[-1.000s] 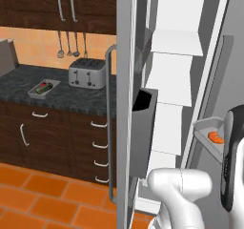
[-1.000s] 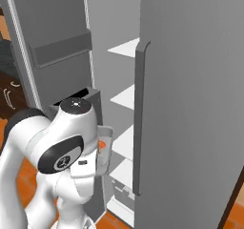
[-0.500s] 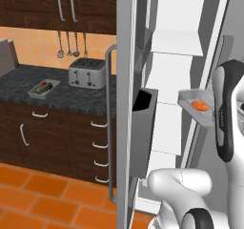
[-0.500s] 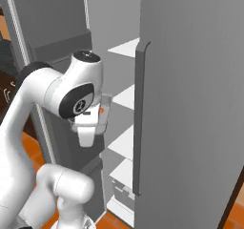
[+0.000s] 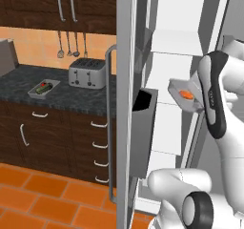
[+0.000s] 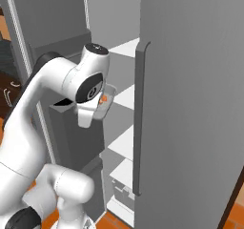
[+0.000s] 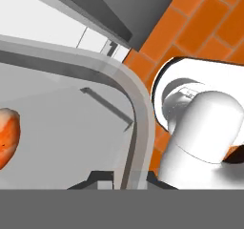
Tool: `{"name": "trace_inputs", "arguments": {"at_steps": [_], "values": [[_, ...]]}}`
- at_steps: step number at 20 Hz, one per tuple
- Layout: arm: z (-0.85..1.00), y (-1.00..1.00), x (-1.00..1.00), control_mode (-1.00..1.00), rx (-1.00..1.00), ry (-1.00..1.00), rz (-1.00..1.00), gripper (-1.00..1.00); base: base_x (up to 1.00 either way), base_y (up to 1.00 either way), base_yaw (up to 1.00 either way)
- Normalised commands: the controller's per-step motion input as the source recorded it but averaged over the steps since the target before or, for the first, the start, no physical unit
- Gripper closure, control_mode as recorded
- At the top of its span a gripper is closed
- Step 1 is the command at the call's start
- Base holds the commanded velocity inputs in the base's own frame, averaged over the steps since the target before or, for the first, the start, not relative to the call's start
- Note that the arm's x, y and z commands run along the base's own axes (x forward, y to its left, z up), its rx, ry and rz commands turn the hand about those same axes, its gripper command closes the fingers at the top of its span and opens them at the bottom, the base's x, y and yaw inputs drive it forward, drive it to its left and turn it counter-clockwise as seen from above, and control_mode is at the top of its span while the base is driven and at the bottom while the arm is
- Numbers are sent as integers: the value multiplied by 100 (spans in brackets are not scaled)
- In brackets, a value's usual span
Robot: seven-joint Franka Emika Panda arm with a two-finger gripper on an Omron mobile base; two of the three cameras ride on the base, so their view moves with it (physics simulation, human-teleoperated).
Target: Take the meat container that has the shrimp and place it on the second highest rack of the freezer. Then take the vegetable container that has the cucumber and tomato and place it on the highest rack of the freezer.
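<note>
Dark wooden cabinets (image 5: 28,132) and an orange tiled floor (image 5: 43,199) framed a kitchen where the freezer (image 6: 190,104) stood with its door swung wide, white shelves (image 5: 176,44) stacked inside and a dark door bin (image 5: 143,128) hanging on the open door. The meat container (image 5: 183,93) was up in the air in front of those shelves, tilted, at about the middle of the shelf stack and just beyond the door bin, touching no rack. The shrimp (image 5: 186,95) lay inside it as an orange lump; in the hand view it sat at the left edge of the tray's grey floor (image 7: 62,128). The end effector (image 7: 121,178) was clamped together on the container's rim, one dark fingertip on each side of the wall at the tray's rounded corner. From the right base view the same tray (image 6: 106,101) showed partly behind the white wrist, level with a middle shelf. Farther out, the vegetable container (image 5: 44,88) rested on the dark speckled surface (image 5: 62,94) near its front edge, holding the green cucumber (image 5: 45,86) and a small red tomato (image 5: 41,90). A silver toaster (image 5: 87,73) stood toward the back of that surface, well apart from the tray, with utensils (image 5: 69,44) hanging on the orange wall above it.
</note>
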Motion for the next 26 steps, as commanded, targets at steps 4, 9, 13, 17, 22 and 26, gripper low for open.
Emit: {"name": "trace_inputs", "arguments": {"at_steps": [4,9,13,17,22,26], "values": [[-2,-4,35,-100,0,0,-16,100,0,0,0],[-3,-33,9,-100,0,0,-11,100,0,0,0],[-23,-19,25,-100,0,0,1,100,0,0,0],[-22,0,65,-100,0,0,5,100,0,0,0],[-19,-2,57,-100,-1,0,3,100,0,0,0],[-3,-7,69,-100,0,1,2,100,0,0,0]]}}
